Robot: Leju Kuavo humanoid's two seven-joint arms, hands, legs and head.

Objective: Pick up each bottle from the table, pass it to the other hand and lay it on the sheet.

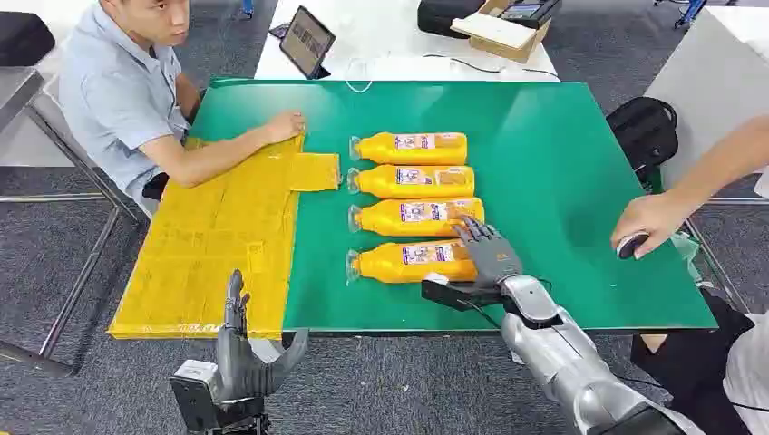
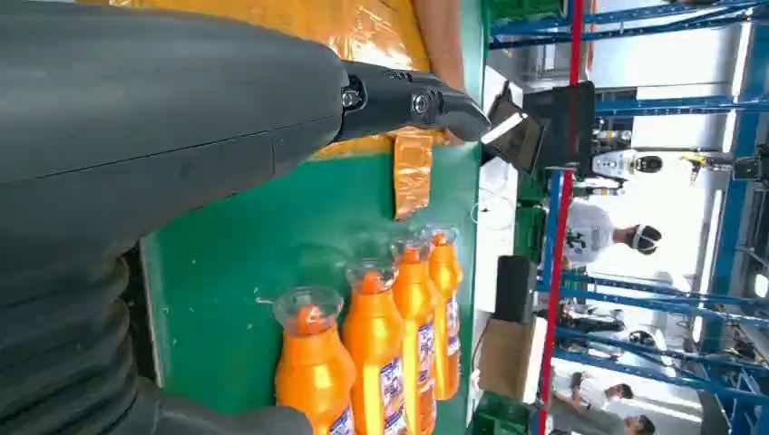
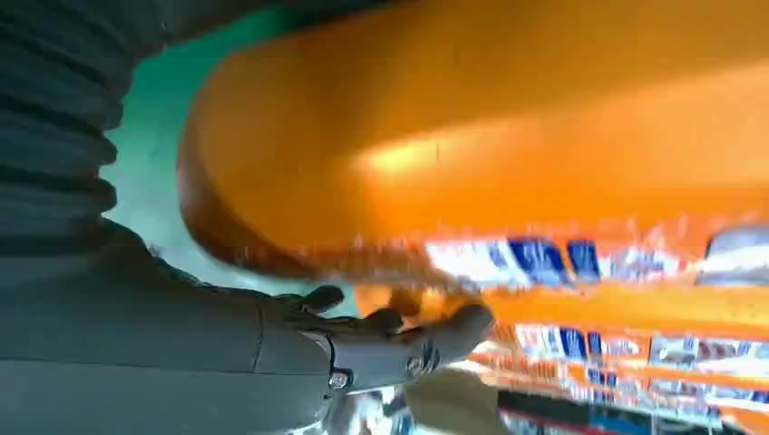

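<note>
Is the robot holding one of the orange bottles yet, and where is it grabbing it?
Not clearly: the right robot hand rests at the base end of the nearest orange plastic bottle, still lying on the table. The left robot hand holds nothing.

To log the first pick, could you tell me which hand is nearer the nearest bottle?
Right. The right hand rests at the nearest bottle's base; the left hand hovers off the table's near edge, by the sheet.

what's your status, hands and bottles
Right hand reaching over base of nearest bottle, grip unclear. Left hand open, below table edge. Four bottles lying on green mat, yellow sheet bare. Person's arm resting on sheet.
</note>
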